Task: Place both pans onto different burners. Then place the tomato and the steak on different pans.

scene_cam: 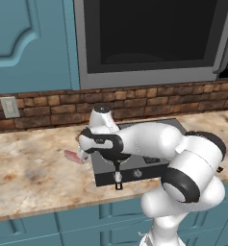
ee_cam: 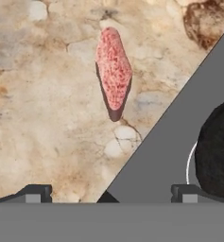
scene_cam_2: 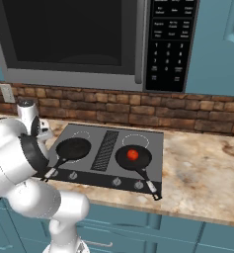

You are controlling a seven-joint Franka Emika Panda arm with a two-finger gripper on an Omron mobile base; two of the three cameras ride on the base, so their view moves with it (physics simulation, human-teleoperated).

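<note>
The gripper (ee_cam: 108,194) hung with fingers spread, holding nothing. The steak (ee_cam: 113,73) lay on the counter (ee_cam: 42,118) left of the cooktop (scene_cam_2: 106,148); both pans sat on burners, the tomato (scene_cam_2: 132,154) in the right one.

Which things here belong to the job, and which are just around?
Job:
- empty pan on the left burner
- pan with tomato on the right burner
- steak on the counter beside the cooktop
- open gripper over the steak

Just around:
- microwave
- wall outlet
</note>
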